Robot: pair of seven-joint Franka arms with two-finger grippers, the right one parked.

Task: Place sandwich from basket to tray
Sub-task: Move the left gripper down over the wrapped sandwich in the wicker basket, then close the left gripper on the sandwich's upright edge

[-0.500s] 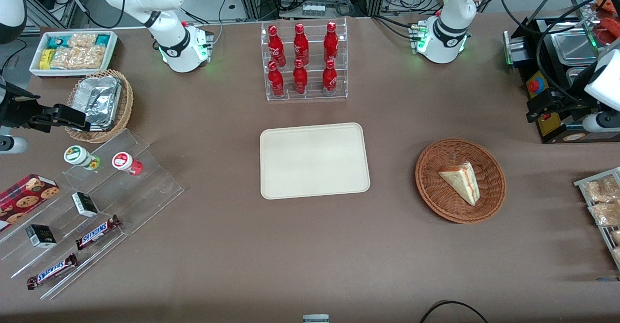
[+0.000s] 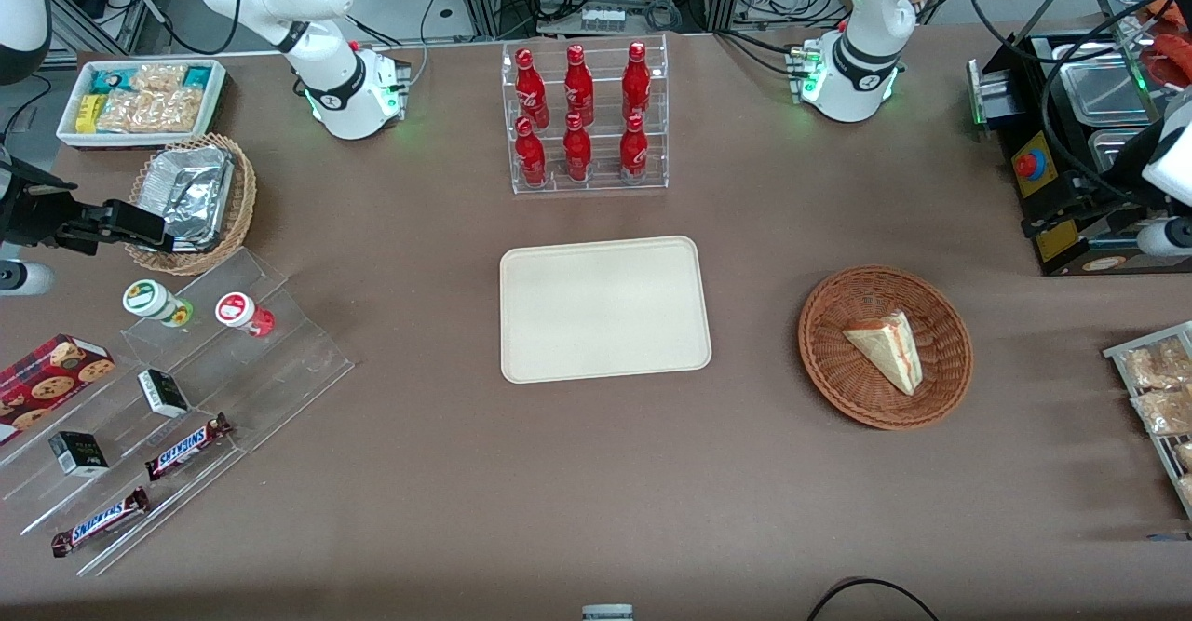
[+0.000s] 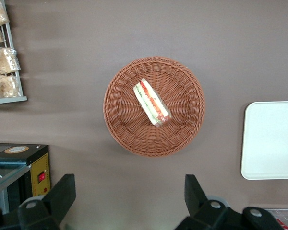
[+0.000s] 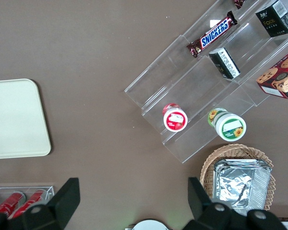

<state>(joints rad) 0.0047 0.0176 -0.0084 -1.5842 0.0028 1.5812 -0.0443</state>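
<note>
The gripper (image 3: 127,199) is cut off at the frame edge, its fingers (image 3: 62,194) spread wide, high above the wicker basket (image 3: 182,124). The triangular sandwich (image 3: 151,102), red and green filling exposed, is seen lying inside, apart from the tray (image 2: 605,309).

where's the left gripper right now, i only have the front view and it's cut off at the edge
observer: in the left wrist view the gripper is open, fingers wide apart with nothing between them. it hangs well above the table, over the basket.
operator: which way does the sandwich's filling face
observer: up toward the wrist camera. the sandwich lies near the basket's middle and shows red and green strips between the white bread.
</note>
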